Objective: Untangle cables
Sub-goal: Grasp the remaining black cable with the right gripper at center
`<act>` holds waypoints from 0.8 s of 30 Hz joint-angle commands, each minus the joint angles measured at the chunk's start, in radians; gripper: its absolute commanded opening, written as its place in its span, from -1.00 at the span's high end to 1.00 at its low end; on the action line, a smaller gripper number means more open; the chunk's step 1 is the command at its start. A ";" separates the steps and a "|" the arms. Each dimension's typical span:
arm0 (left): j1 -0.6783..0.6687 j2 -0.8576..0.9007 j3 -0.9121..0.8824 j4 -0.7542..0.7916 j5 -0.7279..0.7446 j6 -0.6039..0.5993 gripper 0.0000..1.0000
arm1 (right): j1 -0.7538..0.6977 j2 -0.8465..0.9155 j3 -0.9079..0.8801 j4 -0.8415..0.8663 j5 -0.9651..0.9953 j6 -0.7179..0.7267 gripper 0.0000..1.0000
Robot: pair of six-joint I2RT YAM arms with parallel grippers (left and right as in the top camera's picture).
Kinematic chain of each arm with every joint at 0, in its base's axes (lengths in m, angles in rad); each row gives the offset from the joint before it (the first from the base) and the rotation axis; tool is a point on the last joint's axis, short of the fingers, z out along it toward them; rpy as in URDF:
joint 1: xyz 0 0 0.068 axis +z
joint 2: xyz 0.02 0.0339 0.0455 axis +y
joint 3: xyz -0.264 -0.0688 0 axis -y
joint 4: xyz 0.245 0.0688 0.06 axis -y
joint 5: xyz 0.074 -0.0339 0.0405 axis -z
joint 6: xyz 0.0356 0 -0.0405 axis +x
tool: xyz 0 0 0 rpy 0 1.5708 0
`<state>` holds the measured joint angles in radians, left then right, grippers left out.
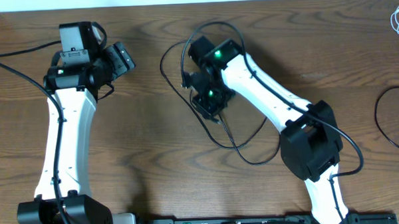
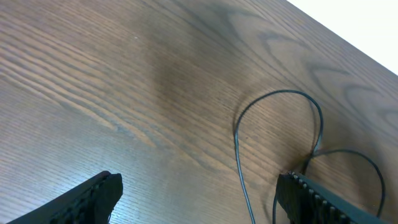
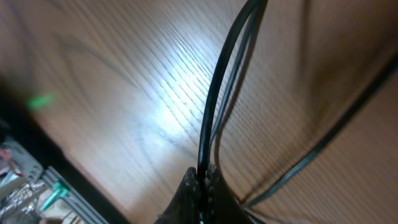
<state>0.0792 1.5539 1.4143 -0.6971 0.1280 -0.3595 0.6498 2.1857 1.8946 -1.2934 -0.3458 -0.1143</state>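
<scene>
Middle of counter [image 1: 141, 160]: black cable [image 3: 214, 99] pinched in closed right gripper [image 3: 204, 182]; left gripper [image 2: 199, 196] wide open, empty, toward left rear corner. Cable's loop [image 2: 280, 92] lies just ahead of it, right-finger side. Free side, but right gripper likely opens next.

The black cable [image 3: 214, 93] at the black right claw [image 3: 204, 180] crosses a brown table [image 2: 124, 74] with darker wavy grain, while a white cable [image 1: 396, 19] lies far from that claw.
</scene>
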 commanded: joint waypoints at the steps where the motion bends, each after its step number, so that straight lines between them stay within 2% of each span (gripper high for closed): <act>1: 0.001 -0.005 0.008 -0.003 -0.006 -0.009 -0.71 | 0.017 0.010 -0.061 0.007 0.037 -0.016 0.89; 4: 0.001 -0.005 0.008 -0.005 -0.006 -0.009 -0.71 | 0.019 0.010 -0.073 -0.001 0.068 -0.019 -0.22; 6: 0.001 -0.005 0.008 -0.005 -0.006 -0.009 -0.71 | 0.012 0.006 -0.065 -0.001 0.067 -0.022 -0.65; 8: 0.001 -0.005 0.008 -0.005 -0.006 -0.009 -0.71 | 0.010 0.002 -0.050 -0.001 0.068 -0.022 -0.91; 10: 0.001 -0.005 0.008 -0.005 -0.006 -0.008 -0.71 | 0.004 0.000 -0.032 0.001 0.067 -0.021 -0.99; 14: 0.001 -0.004 0.008 -0.006 -0.006 -0.009 -0.71 | -0.005 0.000 -0.023 0.033 0.078 -0.016 -0.99; 20: 0.001 -0.003 0.008 -0.005 -0.006 -0.008 -0.71 | -0.008 0.003 -0.027 0.089 0.192 -0.015 -0.99; 24: 0.001 0.002 0.008 -0.006 -0.006 -0.009 -0.71 | 0.001 0.028 -0.032 0.116 0.212 -0.088 -0.98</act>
<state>0.0780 1.5539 1.4143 -0.6994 0.1280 -0.3634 0.6453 2.1860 1.8507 -1.1843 -0.1780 -0.1429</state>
